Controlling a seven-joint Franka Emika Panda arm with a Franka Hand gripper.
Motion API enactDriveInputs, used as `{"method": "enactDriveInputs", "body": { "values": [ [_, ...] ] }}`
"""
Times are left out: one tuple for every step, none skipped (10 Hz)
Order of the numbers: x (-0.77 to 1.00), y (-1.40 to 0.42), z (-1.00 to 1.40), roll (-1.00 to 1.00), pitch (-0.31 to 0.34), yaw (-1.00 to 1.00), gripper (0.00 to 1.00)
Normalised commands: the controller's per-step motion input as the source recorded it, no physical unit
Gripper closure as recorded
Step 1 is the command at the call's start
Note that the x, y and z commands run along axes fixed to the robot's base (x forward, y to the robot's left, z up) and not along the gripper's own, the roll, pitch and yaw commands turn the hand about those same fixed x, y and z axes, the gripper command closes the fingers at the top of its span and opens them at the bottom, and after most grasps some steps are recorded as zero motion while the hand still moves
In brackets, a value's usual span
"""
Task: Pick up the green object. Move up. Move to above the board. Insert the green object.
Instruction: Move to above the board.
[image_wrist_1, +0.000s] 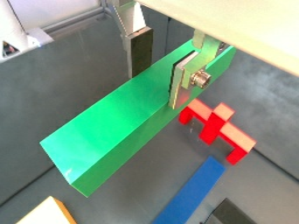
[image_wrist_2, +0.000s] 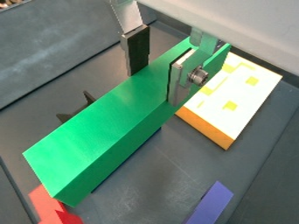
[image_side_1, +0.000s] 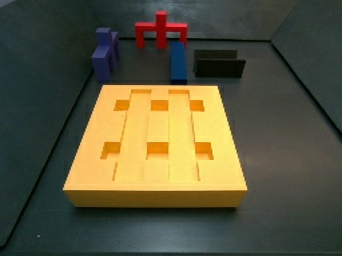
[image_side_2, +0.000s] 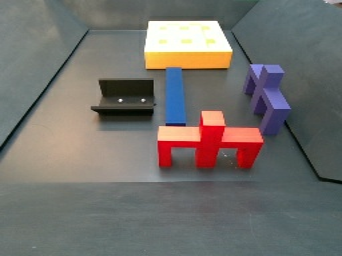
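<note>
The green object (image_wrist_1: 117, 131) is a long plain green bar, and it shows in both wrist views (image_wrist_2: 105, 131). My gripper (image_wrist_1: 160, 86) is shut on it near its middle, one silver finger with its dark pad on each long side (image_wrist_2: 158, 85), and holds it in the air above the floor. The board (image_wrist_2: 233, 101) lies below, beyond one end of the bar. It is a big yellow-orange block with grooves and six square holes, seen in both side views (image_side_1: 156, 140) (image_side_2: 187, 45). Neither the gripper nor the green bar shows in the side views.
The red piece (image_side_2: 210, 143) stands upright; it also shows under the bar in a wrist view (image_wrist_1: 219, 122). A long blue bar (image_side_2: 174, 92) lies beside the fixture (image_side_2: 124, 98). A purple piece (image_side_2: 267, 95) stands to one side.
</note>
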Motion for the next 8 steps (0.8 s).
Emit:
{"method": "enactDriveInputs", "body": {
  "values": [
    [0.05, 0.01, 0.17, -0.06, 0.038, -0.01, 1.0],
    [0.31, -1.4, 0.24, 0.03, 0.322, -0.16, 1.0],
    [0.3, -1.4, 0.23, 0.06, 0.325, -0.14, 1.0],
    [0.33, -1.4, 0.23, 0.1, 0.307, -0.06, 1.0],
    [0.37, -1.4, 0.23, 0.02, 0.254, -0.02, 1.0],
    [0.38, -1.4, 0.23, 0.01, 0.223, -0.02, 1.0],
    [0.4, -1.4, 0.24, 0.0, 0.175, 0.0, 1.0],
    [0.43, -1.4, 0.24, 0.01, 0.155, 0.0, 1.0]
  ]
}}
